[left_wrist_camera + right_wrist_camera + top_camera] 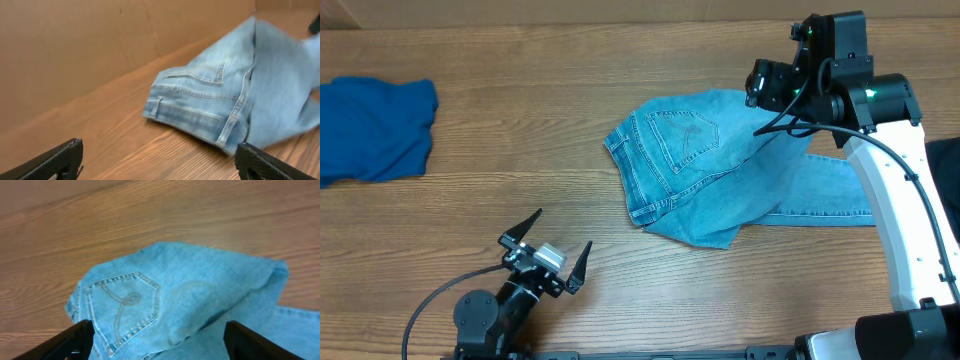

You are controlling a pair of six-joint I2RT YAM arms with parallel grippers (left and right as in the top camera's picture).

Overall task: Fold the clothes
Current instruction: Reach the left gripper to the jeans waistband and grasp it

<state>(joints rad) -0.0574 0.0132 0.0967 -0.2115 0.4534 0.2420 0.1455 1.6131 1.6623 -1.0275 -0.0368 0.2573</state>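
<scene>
**Jeans part-folded, both grippers empty**

Jeans (680, 150) lie on the desk (520, 150) seat-up, with a back pocket and the stitched waistband showing. One stretch of denim is doubled across the seat. A leg runs out flat from under the bundle on the far side from the waistband, and its end is hidden below the right arm.

The right gripper (157, 326) hangs high above the doubled part. Its jaws stand wide apart, with only denim below them and nothing between them. The left gripper (563, 232) sits well apart from the jeans on the waistband side, angled towards them. Its jaws are also fully spread and empty.

A blue garment (370, 130) lies crumpled far beyond the waistband, untouched. A dark cloth (948, 180) shows at the frame edge past the trailing leg.

By the look of it, the step in hand is the jeans' own fold. A first lap seems to be laid, but the shape is loose and uneven, and the trailing leg is not yet brought in.

The next move probably calls for the left arm to come in towards the waistband while the right arm waits. The right arm could then carry the leg back over the seat so the edges line up. The left arm could usefully hold the waistband so the bundle does not drag.
</scene>
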